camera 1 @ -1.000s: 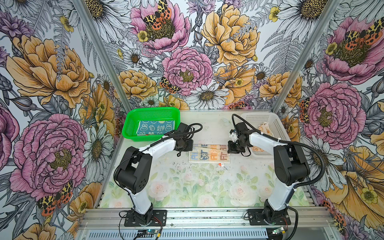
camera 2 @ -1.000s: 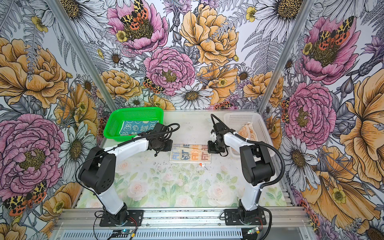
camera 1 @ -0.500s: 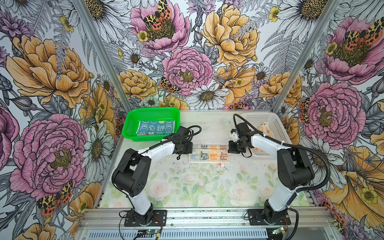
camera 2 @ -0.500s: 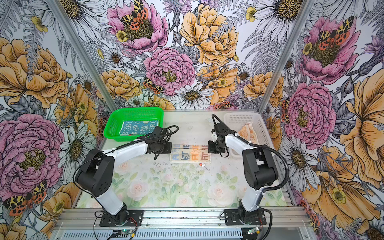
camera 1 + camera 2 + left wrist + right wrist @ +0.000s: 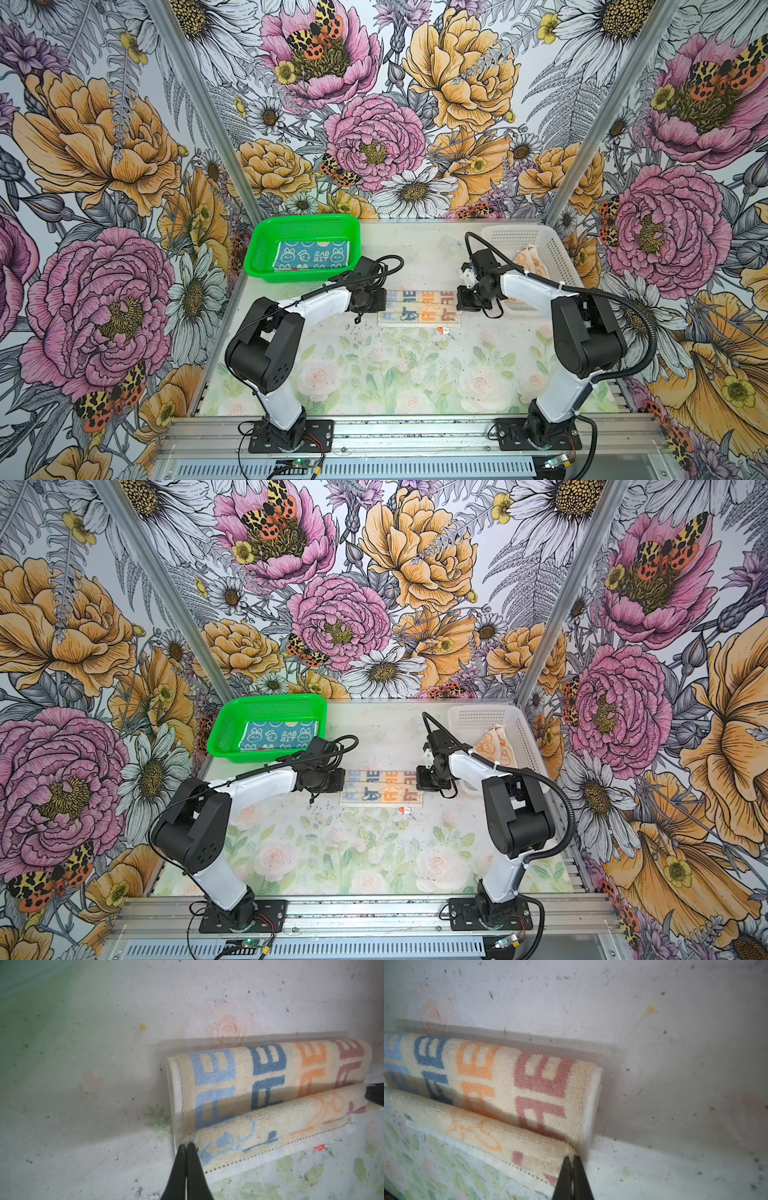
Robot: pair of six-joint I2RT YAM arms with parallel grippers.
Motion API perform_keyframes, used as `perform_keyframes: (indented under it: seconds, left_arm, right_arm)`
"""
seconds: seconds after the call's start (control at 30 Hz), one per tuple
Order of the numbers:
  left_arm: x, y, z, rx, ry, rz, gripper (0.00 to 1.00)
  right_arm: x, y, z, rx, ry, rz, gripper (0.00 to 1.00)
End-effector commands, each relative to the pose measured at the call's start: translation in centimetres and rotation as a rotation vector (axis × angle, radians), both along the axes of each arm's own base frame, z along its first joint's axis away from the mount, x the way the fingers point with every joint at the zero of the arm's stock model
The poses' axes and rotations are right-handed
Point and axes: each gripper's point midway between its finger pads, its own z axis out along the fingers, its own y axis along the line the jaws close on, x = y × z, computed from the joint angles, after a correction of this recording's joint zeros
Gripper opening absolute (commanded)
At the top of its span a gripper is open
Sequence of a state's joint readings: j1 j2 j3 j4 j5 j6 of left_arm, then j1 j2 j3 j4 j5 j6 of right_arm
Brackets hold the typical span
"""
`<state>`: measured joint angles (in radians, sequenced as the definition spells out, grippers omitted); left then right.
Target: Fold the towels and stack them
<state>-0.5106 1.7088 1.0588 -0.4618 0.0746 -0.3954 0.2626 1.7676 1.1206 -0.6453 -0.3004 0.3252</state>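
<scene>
A cream towel [image 5: 419, 309] [image 5: 382, 789] with coloured lettering lies folded in a long strip at mid-table. My left gripper [image 5: 385, 303] [image 5: 187, 1145] is shut on its left near corner. My right gripper [image 5: 459, 302] [image 5: 572, 1157] is shut on its right near corner. In both wrist views the near edge of the cream towel [image 5: 259, 1122] [image 5: 508, 1132] is raised and rolled over the lettered layer beneath. A blue towel [image 5: 311, 257] [image 5: 278, 737] lies folded in the green basket. An orange towel [image 5: 528, 258] [image 5: 494, 742] sits crumpled in the white basket.
The green basket [image 5: 258, 249] stands at the back left, close behind my left gripper. The white basket [image 5: 555, 249] stands at the back right beside my right arm. A small red tag [image 5: 444, 330] lies by the cream towel's near right corner.
Both grippers have shifted a little toward the near side, still shut on the cream towel's corners. The left arm's elbow has sunk lower.
</scene>
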Motion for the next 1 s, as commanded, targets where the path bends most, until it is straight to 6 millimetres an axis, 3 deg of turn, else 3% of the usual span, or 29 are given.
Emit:
perform_keyframes:
  seconds: [0.0,0.7,0.97]
  left_arm:
    - [0.1,0.1,0.9,-0.018,-0.028,0.022,0.0]
    - [-0.7,0.4,1.9,-0.049,-0.034,0.054,0.0]
    - [-1.5,0.6,0.7,-0.045,-0.008,0.056,0.0]
  right_arm:
    - [0.8,-0.5,1.6,-0.013,-0.054,-0.027,0.0]
    - [-0.4,-0.8,2.6,-0.01,-0.075,-0.036,0.0]
    - [-1.0,-0.7,1.8,-0.005,-0.047,-0.036,0.0]
